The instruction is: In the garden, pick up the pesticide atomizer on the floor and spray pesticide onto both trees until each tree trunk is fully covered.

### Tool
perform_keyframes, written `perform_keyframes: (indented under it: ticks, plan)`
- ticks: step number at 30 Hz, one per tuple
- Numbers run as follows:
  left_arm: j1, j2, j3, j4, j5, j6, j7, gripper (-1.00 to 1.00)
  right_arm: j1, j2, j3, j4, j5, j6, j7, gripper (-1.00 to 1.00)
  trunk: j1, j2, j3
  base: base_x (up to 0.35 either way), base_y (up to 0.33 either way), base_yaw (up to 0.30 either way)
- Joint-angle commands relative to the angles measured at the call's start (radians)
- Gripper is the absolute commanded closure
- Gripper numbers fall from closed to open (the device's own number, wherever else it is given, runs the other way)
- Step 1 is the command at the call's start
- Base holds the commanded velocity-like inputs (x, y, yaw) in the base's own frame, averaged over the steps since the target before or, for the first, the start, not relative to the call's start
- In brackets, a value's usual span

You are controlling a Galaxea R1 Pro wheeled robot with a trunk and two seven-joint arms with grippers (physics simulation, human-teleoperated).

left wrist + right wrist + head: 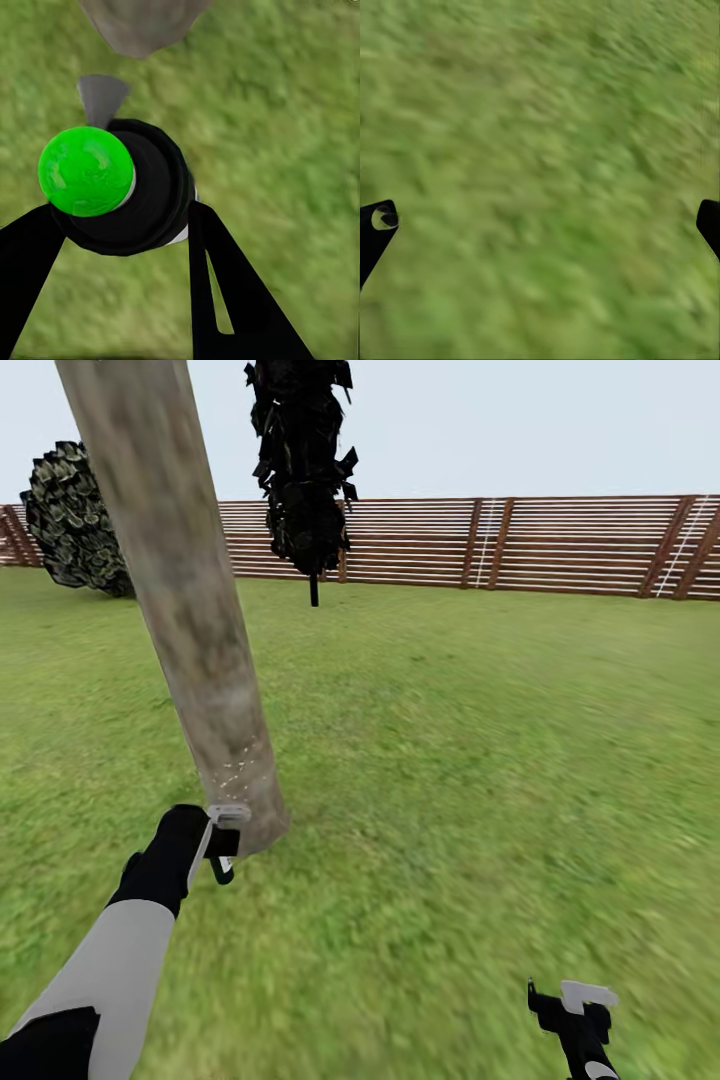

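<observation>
Left hand [124, 225] is gripping the pesticide atomizer [124, 191], fingers clamped either side of its dark body; a bright green cap is facing the wrist camera. In the head view the left hand [222, 848] is sitting just beside the base of the tree trunk [190, 610], where pale flecks are dotting the bark low down. Right hand [575, 1010] is hanging over lawn [540, 150], fingers spread apart, holding nothing. Beyond the left hand, a second tree [305, 460] is standing before the fence [520, 545].

Risk, as judged: the hand is working low and very near, so upper bark may be going uncovered; crowding closer could be knocking the atomizer against the trunk.
</observation>
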Motion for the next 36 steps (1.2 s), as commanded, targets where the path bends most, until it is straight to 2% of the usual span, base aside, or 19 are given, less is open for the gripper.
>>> perform_keyframes:
  ticks: [1,10,14,19,20,22,29,36]
  plan:
    - [-0.001,-0.001,0.002,0.0,-0.011,0.003,-0.01,1.0,0.0,0.0,0.009,0.0,-0.009,-0.002,-0.003,-1.0,0.0,0.0,-0.001,0.085,-0.272,0.278]
    - [0.003,0.001,-0.001,0.017,-0.012,-0.005,-0.008,1.0,0.0,0.0,0.009,0.0,-0.008,-0.002,-0.003,-1.0,0.0,0.0,-0.001,0.097,-0.272,0.277]
    - [0.024,0.0,-0.001,0.019,-0.011,-0.012,-0.009,1.0,0.0,0.0,0.009,0.0,-0.008,-0.002,-0.003,-1.0,0.0,0.0,-0.001,0.112,-0.272,0.277]
    - [0.026,-0.015,-0.005,0.017,-0.001,-0.012,-0.009,1.0,0.0,0.0,0.009,0.0,-0.008,-0.002,-0.003,-1.0,0.0,0.0,-0.001,0.139,-0.272,0.277]
    - [0.025,-0.031,-0.005,0.016,0.0,-0.011,-0.009,1.0,0.0,0.0,0.009,0.0,-0.008,-0.002,-0.003,-1.0,0.0,0.0,-0.001,0.152,-0.271,0.277]
    - [0.025,-0.037,-0.004,0.01,-0.001,-0.011,-0.009,1.0,0.0,0.0,0.009,0.0,-0.008,-0.002,-0.003,-1.0,0.0,0.0,-0.001,0.155,-0.269,0.277]
    - [0.025,-0.025,0.001,0.003,-0.008,-0.012,-0.009,1.0,0.0,0.0,0.009,0.0,-0.008,-0.002,-0.003,-1.0,0.0,0.0,-0.001,0.159,-0.267,0.271]
    - [0.025,-0.024,0.0,0.002,-0.012,-0.012,-0.009,1.0,0.0,0.0,0.009,0.0,-0.008,-0.002,-0.002,-1.0,0.0,0.0,-0.001,0.147,-0.267,0.039]
